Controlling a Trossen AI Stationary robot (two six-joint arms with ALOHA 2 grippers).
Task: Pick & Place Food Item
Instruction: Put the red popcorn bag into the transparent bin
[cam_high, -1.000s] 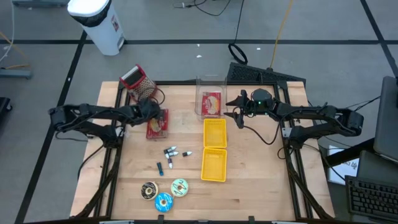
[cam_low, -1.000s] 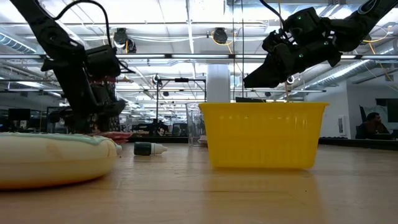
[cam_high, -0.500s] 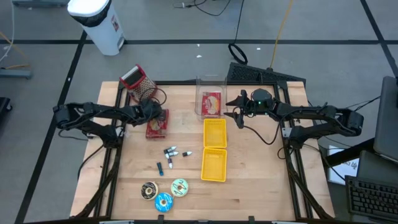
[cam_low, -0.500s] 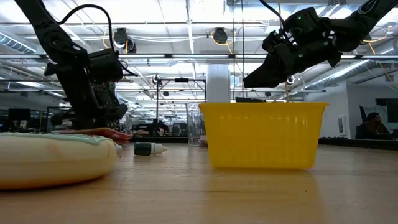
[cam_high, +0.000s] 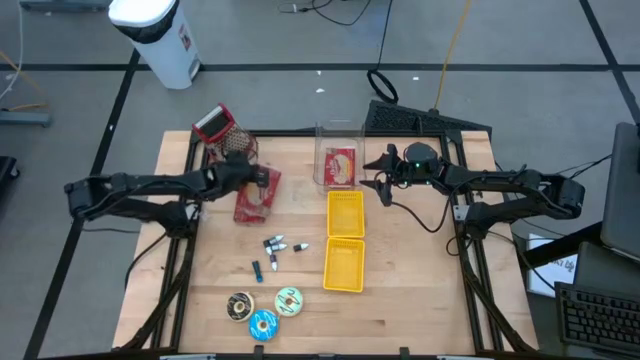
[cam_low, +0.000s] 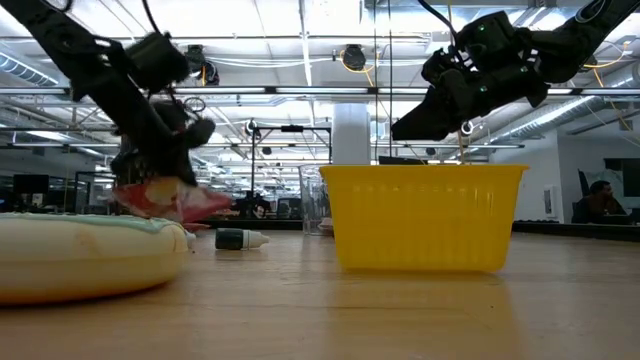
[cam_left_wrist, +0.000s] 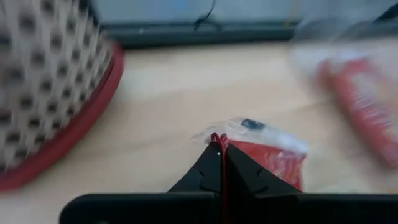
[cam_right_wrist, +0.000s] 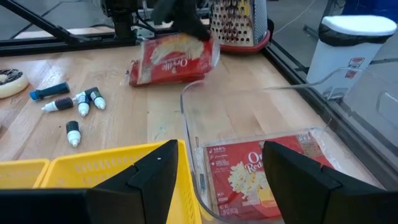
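Wooden table (cam_high: 400, 290): three popcorn packets (cam_high: 256, 196), two yellow baskets (cam_high: 345, 213).

In the left wrist view the red packet (cam_left_wrist: 273, 158) is partly hidden behind the left gripper (cam_left_wrist: 221, 144) pinching it, and the grater (cam_left_wrist: 43, 87) is cut by the frame. A second packet (cam_left_wrist: 357, 99) blurs near the bench's far edge.
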